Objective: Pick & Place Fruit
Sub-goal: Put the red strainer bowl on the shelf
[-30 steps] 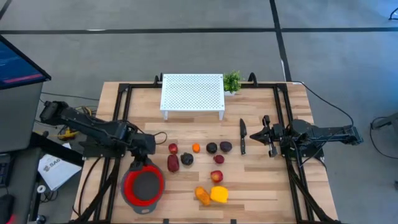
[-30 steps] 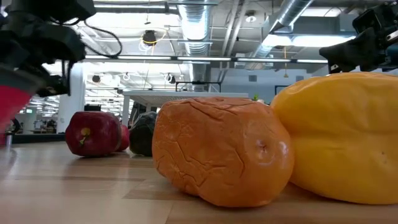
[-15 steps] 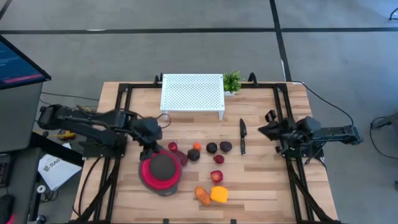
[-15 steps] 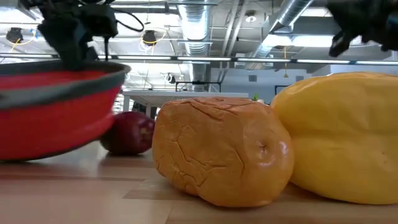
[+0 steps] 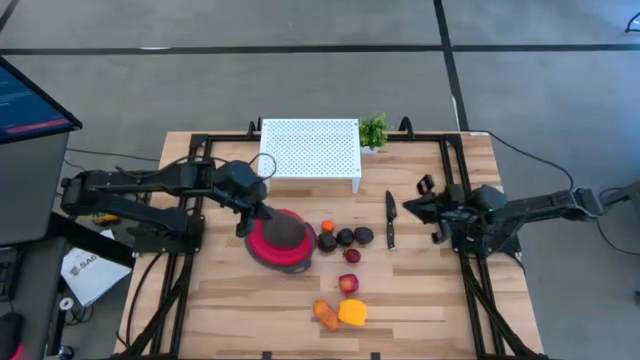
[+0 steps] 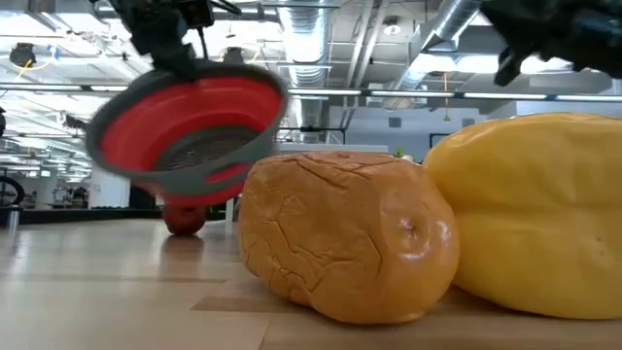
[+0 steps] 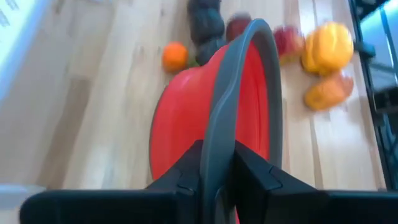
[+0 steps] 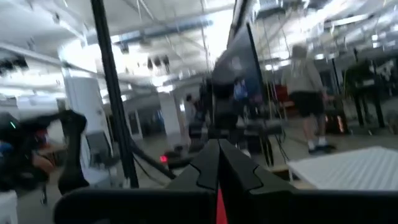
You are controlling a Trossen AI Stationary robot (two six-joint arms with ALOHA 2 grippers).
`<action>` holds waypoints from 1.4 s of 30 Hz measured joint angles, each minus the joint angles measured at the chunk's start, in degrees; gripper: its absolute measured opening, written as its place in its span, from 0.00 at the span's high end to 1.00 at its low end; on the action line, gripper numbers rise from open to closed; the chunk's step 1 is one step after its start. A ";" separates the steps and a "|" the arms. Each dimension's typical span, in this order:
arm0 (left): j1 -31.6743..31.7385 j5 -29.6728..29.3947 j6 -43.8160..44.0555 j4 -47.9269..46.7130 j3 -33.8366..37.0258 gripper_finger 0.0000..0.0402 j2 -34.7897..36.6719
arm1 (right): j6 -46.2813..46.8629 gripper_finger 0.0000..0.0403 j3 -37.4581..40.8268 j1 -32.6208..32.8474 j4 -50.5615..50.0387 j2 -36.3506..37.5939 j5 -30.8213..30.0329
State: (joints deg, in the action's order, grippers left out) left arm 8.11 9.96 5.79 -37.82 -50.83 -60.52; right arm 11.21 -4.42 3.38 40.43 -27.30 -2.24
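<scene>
A wooden table (image 5: 420, 300) seen from above holds a white perforated rack (image 5: 309, 150) at the back, with a small green plant (image 5: 374, 130) beside it. The left arm reaches in toward the middle, and its left gripper (image 5: 252, 213) is pinched on the grey rim of a red bowl (image 5: 280, 241), holding it tilted above the table; the low view shows the bowl's mouth tipped toward the camera. The fruit (image 5: 338, 262) lies on the table just right of the bowl: a small orange piece and three dark ones in a row touching or nearly touching its edge, two red ones below them, and an orange and a larger yellow piece near the front edge. A black knife (image 5: 390, 220) lies right of the row. The right gripper (image 5: 412, 210) hovers near the knife, fingers pressed together.
</scene>
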 joint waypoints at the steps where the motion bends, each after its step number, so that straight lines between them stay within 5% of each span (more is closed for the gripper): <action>1: 0.40 -0.01 -0.01 0.70 -0.06 0.88 0.01 | -0.05 1.00 -1.50 0.00 1.25 -4.58 0.00; 7: 2.78 0.00 0.55 7.31 -0.06 0.87 -1.39 | -7.61 0.93 -18.66 -0.74 1.16 -31.06 -0.81; 13: 3.66 -3.76 1.40 11.30 -0.08 0.87 -2.89 | -12.29 0.66 -44.10 -1.99 -22.43 -48.73 -2.23; 18: 3.63 -6.21 2.67 12.91 -0.08 0.86 -3.36 | -16.21 0.43 -65.66 -0.68 -49.22 -61.50 -12.58; 22: 3.59 -7.01 3.27 15.08 -0.08 0.86 -3.58 | -18.89 0.38 -79.40 1.02 -65.53 -70.66 -25.48; 28: 3.59 -6.99 3.27 17.33 -0.08 0.86 -3.59 | -20.84 0.52 -91.20 1.84 -77.95 -79.52 -31.27; 36: 3.44 -6.94 2.93 18.74 -0.04 0.85 -3.62 | -17.73 0.95 -93.33 1.15 -79.44 -80.59 -31.59; 42: 3.04 -6.52 -2.79 25.58 -0.21 0.70 -3.33 | -10.76 0.97 -93.07 -0.70 -85.37 -80.01 -27.18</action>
State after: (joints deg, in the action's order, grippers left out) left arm 11.16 3.44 3.00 -12.24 -51.05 -63.85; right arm 0.46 -97.49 2.68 -44.94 -107.30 -29.42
